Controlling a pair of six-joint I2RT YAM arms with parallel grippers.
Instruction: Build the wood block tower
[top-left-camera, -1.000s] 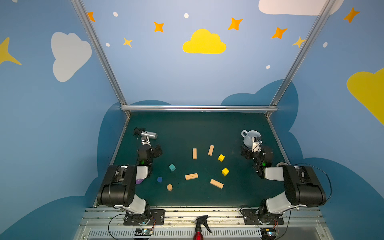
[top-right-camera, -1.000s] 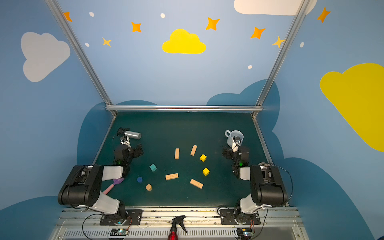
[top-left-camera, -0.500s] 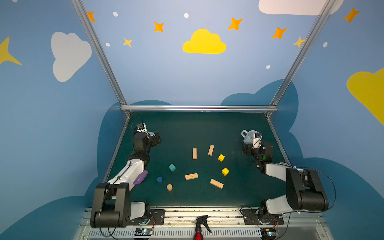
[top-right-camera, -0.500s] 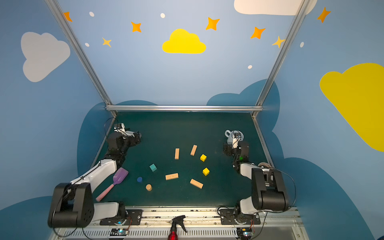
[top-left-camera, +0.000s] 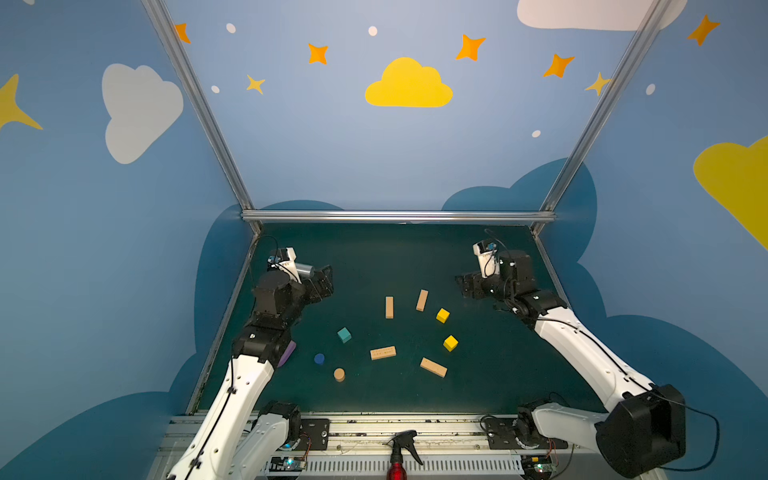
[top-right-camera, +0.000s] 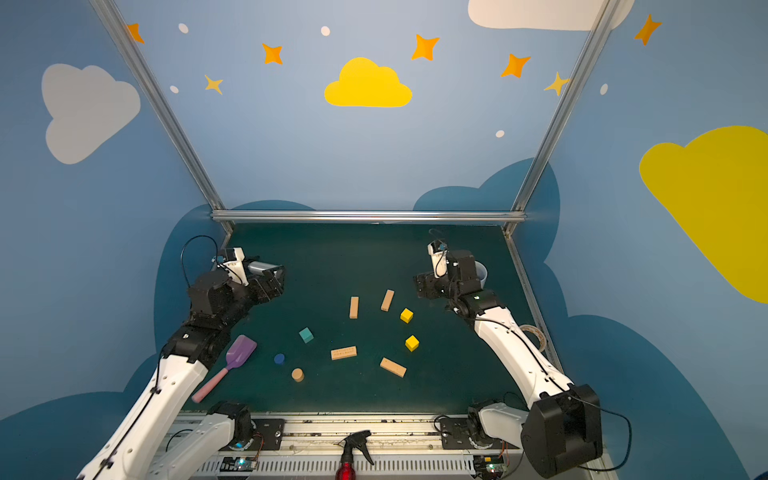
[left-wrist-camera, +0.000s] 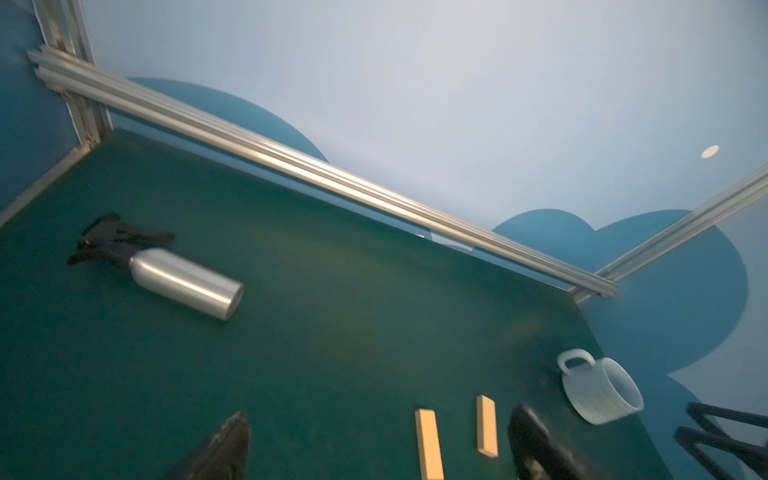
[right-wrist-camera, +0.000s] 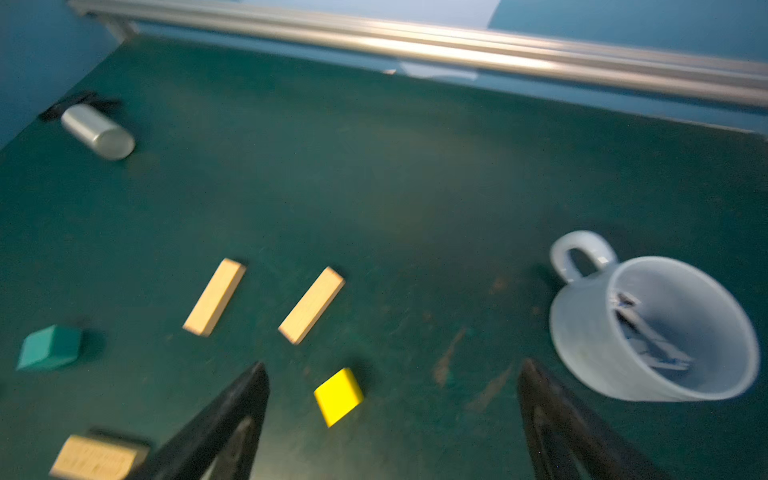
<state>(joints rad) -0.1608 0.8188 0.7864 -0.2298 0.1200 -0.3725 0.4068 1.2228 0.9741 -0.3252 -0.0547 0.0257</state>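
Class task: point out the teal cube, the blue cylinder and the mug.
teal cube (top-left-camera: 343, 333): in a top view, top face.
blue cylinder (top-left-camera: 319, 358): in a top view, round top.
mug (right-wrist-camera: 582, 332): right wrist view, outer wall.

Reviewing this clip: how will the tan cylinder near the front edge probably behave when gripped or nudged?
The tan cylinder seems to stand on a flat end, so a nudge would likely slide it along the green mat rather than roll it. It looks like solid wood: probably stiff and light. Tipped onto its curved side, it would probably roll.
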